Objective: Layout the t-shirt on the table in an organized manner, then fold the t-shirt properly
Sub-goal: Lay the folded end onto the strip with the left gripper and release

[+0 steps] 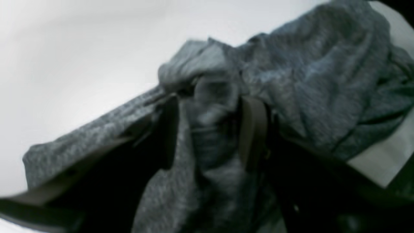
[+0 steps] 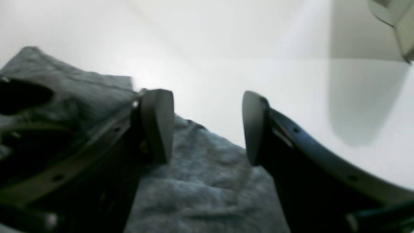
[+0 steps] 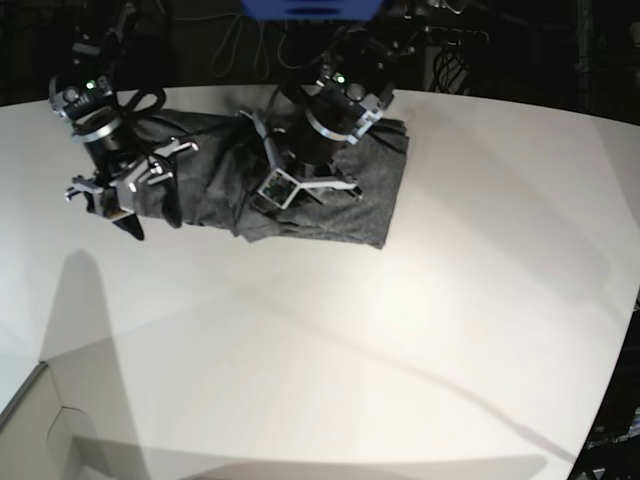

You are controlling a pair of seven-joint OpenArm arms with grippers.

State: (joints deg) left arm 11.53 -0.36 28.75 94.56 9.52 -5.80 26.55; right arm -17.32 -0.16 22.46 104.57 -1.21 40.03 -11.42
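Grey heathered knit t-shirt bunched | left claw part open, empty | right claw agape, empty

Lab: cables behind white table

Grey t-shirt bunched, on white table

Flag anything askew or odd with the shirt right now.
The t-shirt isn't laid flat: it's rumpled at the table's far edge, and the left gripper is part open above it, holding none of it. The right gripper is open, holding nothing.
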